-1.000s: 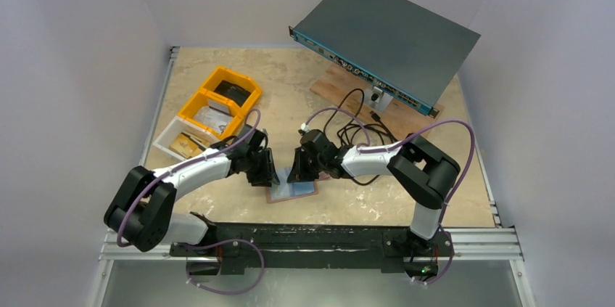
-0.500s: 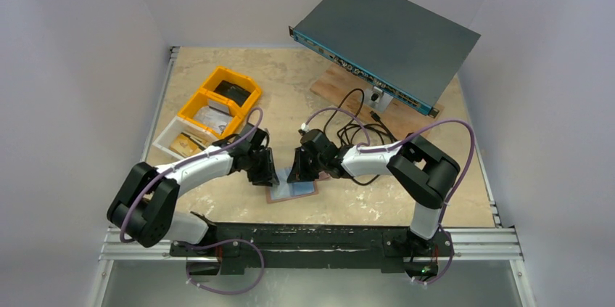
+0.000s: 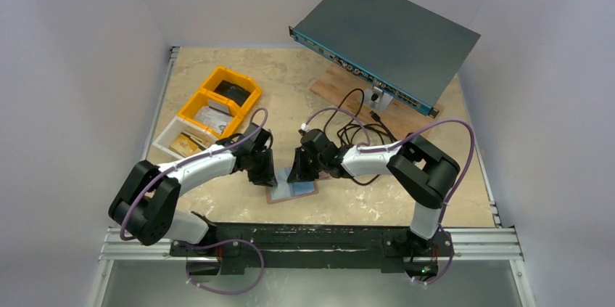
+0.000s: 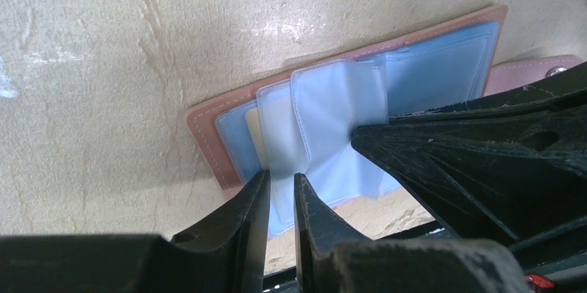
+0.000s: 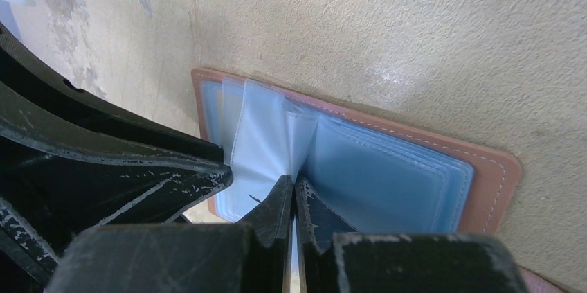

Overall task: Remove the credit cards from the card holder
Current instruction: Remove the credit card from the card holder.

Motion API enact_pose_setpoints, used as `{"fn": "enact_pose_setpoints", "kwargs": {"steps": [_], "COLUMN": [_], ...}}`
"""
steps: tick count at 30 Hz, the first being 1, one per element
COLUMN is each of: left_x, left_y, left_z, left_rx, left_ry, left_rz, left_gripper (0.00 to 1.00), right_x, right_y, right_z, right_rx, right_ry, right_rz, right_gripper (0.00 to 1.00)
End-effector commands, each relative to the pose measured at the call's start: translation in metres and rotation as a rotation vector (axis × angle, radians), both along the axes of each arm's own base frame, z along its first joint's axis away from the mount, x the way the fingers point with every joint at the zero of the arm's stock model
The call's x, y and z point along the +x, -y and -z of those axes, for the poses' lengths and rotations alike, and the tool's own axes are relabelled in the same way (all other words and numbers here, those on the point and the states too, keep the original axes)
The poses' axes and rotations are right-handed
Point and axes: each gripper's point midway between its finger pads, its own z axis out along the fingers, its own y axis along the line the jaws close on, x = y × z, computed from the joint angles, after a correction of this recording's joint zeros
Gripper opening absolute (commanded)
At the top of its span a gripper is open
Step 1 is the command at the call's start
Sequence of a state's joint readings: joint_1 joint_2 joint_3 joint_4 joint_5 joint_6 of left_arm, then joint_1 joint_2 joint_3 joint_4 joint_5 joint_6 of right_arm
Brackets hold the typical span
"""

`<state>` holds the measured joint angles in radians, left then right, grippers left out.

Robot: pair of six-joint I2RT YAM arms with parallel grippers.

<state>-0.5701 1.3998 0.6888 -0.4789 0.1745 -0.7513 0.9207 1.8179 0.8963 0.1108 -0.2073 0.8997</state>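
The card holder (image 3: 294, 191) lies open on the table between the arms, tan leather rim (image 4: 206, 134) around pale blue-grey leaves. My left gripper (image 3: 267, 176) is part open around one raised pale blue leaf (image 4: 332, 109); the leaf runs between its fingertips (image 4: 282, 185). My right gripper (image 3: 296, 175) is shut on a neighbouring pale blue leaf (image 5: 259, 140) at the fold; a thin pale strip shows between its fingertips (image 5: 294, 189). I cannot tell whether either leaf is a card or a sleeve. A cream card edge (image 4: 253, 137) shows under the leaves. No dark card is in view.
Yellow bins (image 3: 221, 100) and a white bin (image 3: 174, 140) stand at the left. A grey rack unit (image 3: 388, 35) on a wooden board (image 3: 337, 82) is at the back right. Black cables (image 3: 355, 129) lie just behind the right gripper.
My left wrist has shifted slightly up and to the right. The right arm and the card holder have not visibly moved.
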Motion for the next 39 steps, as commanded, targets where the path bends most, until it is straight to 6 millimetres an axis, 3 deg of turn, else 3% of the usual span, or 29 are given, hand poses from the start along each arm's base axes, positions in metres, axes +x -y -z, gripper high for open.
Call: {"fn": "enact_pose_setpoints", "kwargs": {"steps": [1,10,18,23,25,27,29,39], "left_x": [0.013,0.013,0.013,0.015,0.015,0.016,0.015,0.014], "left_y": [0.027,0.019,0.029,0.032,0.033,0.033,0.032,0.022], "left_z": [-0.026,-0.039,-0.012,-0.01,-0.011,-0.011,-0.012,-0.034], "left_rx": [-0.098,-0.084,-0.091,-0.101,-0.107,-0.108,-0.097,-0.067], "left_ry": [0.08,0.118,0.046,0.047,0.046,0.045,0.043,0.08], "left_rz": [0.043,0.016,0.027,0.025,0.025,0.022,0.018,0.036], "left_gripper": [0.18,0.27,0.26,0.25,0.23,0.13,0.0,0.0], "right_x": [-0.019,-0.019,-0.02,-0.02,-0.019,-0.018,-0.015,0.001], "right_y": [0.019,0.02,0.021,0.021,0.02,0.018,0.015,0.003], "right_z": [0.042,0.043,0.043,0.042,0.041,0.037,0.027,-0.055], "right_rx": [-0.124,-0.128,-0.131,-0.13,-0.126,-0.117,-0.098,0.003], "right_ry": [-0.069,-0.07,-0.068,-0.067,-0.065,-0.062,-0.049,0.076], "right_rz": [-0.014,-0.013,-0.014,-0.014,-0.014,-0.016,-0.015,-0.007], "right_gripper": [0.0,0.0,0.0,0.0,0.0,0.0,0.0,0.3]}}
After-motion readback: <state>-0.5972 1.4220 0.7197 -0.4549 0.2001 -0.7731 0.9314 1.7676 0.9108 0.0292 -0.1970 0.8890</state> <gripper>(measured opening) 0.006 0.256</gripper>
